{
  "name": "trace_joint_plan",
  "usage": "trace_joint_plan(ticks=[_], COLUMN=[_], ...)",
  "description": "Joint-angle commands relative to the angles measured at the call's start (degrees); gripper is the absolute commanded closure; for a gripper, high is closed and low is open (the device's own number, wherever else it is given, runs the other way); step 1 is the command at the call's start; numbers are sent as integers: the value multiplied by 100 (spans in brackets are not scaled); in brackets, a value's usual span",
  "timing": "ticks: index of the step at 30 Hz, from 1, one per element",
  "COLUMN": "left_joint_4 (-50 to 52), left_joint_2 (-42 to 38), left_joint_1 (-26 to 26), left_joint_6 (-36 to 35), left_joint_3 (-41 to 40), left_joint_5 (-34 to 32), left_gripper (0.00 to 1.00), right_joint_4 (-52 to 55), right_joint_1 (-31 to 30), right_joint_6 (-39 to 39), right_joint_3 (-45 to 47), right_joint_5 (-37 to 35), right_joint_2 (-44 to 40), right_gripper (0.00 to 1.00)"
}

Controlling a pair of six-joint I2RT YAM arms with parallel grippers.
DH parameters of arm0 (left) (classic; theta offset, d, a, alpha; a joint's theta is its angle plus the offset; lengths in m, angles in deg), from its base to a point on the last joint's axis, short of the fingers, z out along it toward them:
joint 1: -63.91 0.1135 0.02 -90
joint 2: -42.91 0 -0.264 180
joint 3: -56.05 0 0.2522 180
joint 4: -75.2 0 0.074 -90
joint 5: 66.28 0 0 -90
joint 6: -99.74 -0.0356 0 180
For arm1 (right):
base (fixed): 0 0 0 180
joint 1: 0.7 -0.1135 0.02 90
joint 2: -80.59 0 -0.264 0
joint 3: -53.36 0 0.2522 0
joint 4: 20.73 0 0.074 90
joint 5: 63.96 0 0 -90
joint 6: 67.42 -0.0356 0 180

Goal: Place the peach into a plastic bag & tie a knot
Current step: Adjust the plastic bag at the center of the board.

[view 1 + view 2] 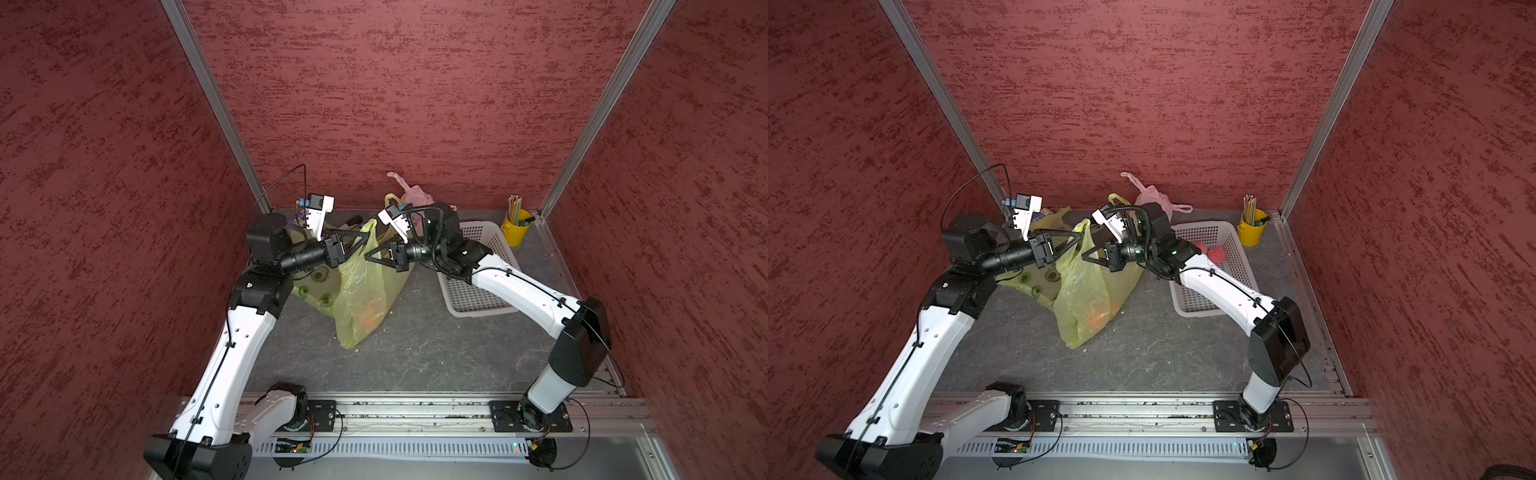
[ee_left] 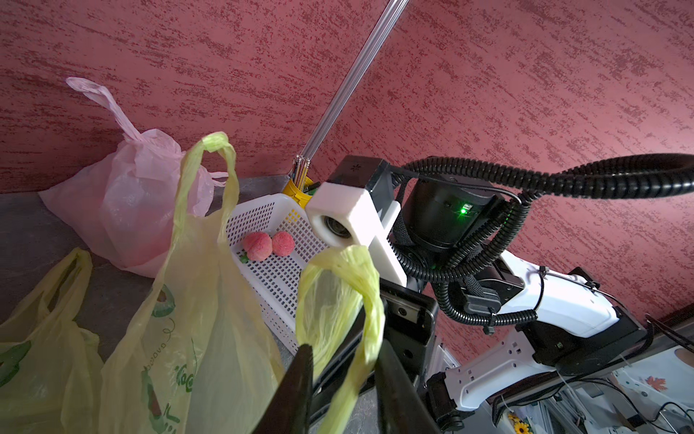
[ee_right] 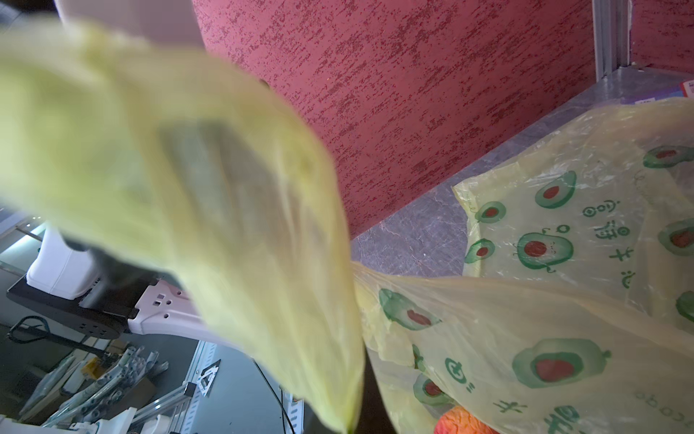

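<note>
Firstly, step: knotting the handles, judged barely begun.
Peach [image 1: 368,318]: lay low inside bag [image 1: 360,286], orange through the film.
Left claw [image 2: 342,355]: spread, handle [image 2: 340,268] loop draped between jaws.
Right claw [image 1: 368,257]: pressed together, apparently pinching that handle.
Method: should keep handle taut, gather second handle [image 2: 214,144], cross, avoid tearing.
Print: avocados and green script; only partly legible.

Green Chinese characters printed on yellow avocado-print plastic bag [image 3: 525,319], only partly legible, Latin letters roughly "avoca" among them
</note>
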Motion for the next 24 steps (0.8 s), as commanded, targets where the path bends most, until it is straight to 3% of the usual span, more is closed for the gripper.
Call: trace_joint_plan(ticks=[1,20,22,24], left_joint_4=[-36,-150,-31,38], left_joint_2=[-35,263,332,365], left_joint_1=[34,-189,-270,-318], left_joint_6=[-21,3,-79,-127], left_joint_3=[79,392,464,497], left_joint_5=[45,152,139,68], left_gripper=[70,68,71,81], right_joint_4=[-169,59,78,140], right_joint_1=[-29,-51,-51,-51], right_joint_6=[-23,44,64,101], right_joint_3=[45,40,58,62], right_joint_5=[-26,-161,-186,-206], right_joint_2=[-110,-84,-114,-133], right_gripper=[100,100,100,100])
